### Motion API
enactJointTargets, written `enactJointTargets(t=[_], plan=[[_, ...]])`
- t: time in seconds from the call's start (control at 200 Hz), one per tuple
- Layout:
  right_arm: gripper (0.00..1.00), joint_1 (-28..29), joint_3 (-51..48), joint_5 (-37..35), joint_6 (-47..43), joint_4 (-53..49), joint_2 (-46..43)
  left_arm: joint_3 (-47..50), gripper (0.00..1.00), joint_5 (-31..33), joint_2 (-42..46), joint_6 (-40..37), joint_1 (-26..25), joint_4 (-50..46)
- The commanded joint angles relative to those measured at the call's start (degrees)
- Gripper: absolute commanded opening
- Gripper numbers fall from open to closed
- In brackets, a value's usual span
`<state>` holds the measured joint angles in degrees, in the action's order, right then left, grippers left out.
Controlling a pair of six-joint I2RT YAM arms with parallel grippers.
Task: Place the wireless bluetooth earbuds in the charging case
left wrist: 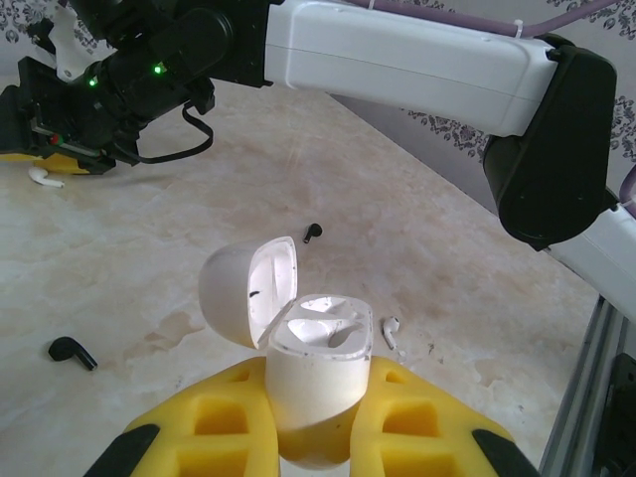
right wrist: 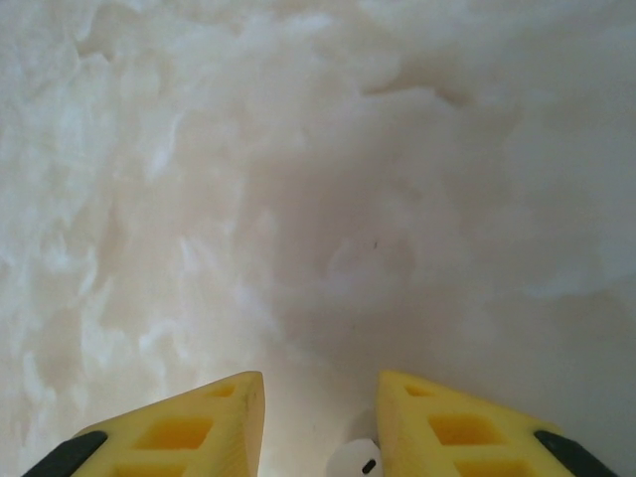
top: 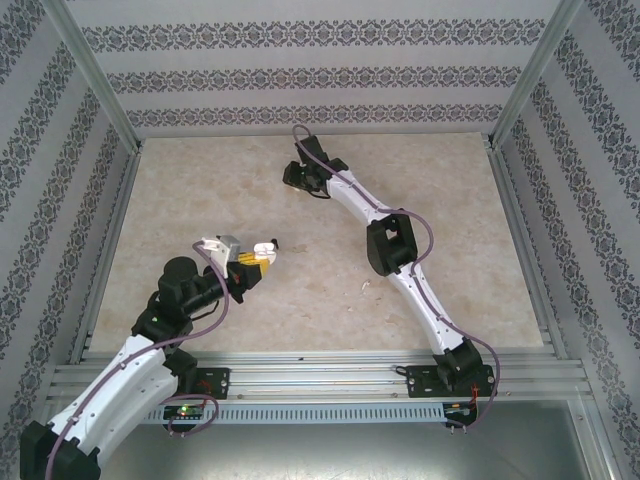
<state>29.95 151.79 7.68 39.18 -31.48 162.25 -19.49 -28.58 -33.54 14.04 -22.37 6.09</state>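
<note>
The white charging case point(left wrist: 316, 378) stands upright with its lid point(left wrist: 248, 290) open and both wells empty, and my left gripper point(left wrist: 318, 397) is shut on its body; from above the left gripper point(top: 258, 258) is left of the table's middle. Two black earbuds point(left wrist: 72, 352) point(left wrist: 312, 233) and a white earbud point(left wrist: 391, 331) lie loose on the table. Far back, my right gripper point(right wrist: 320, 383) hangs low over the table, open. Between its yellow fingers point(right wrist: 437, 422) lies a white earbud point(right wrist: 356, 459), close against the right one. In the left wrist view that earbud point(left wrist: 45, 179) lies under the right gripper point(left wrist: 55, 159).
The beige marbled tabletop point(top: 440, 200) has an aluminium frame rail point(top: 320, 372) along its near edge and patterned walls point(top: 320, 70) on three sides. My right arm point(top: 395, 245) stretches diagonally across the table's right half.
</note>
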Motion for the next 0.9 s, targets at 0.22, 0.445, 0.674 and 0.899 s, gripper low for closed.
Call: enactJointTargets(t=[0.22,0.445,0.674,0.899], plan=[[0.27,4.83,-5.4,-4.4,-7.27,-15.74,-4.64,-0.16,0.0,0.28,2.85,0.69,0.74,-4.04],[0.21,6.13,-3.55,-6.33,-10.64,-20.09,-4.76,-0.11,0.0,0.65,4.75,0.66,0.7,-5.91],[0.18,6.61,-4.37,-3.55,-13.69,-22.51,-5.99,-0.46,0.0,0.28,5.76,0.37,0.74,-7.87],[0.17,5.91,-17.9,-1.25,-22.07,-23.36,-14.89,0.0,0.0,-0.61,5.85,0.68,0.73,-8.28]])
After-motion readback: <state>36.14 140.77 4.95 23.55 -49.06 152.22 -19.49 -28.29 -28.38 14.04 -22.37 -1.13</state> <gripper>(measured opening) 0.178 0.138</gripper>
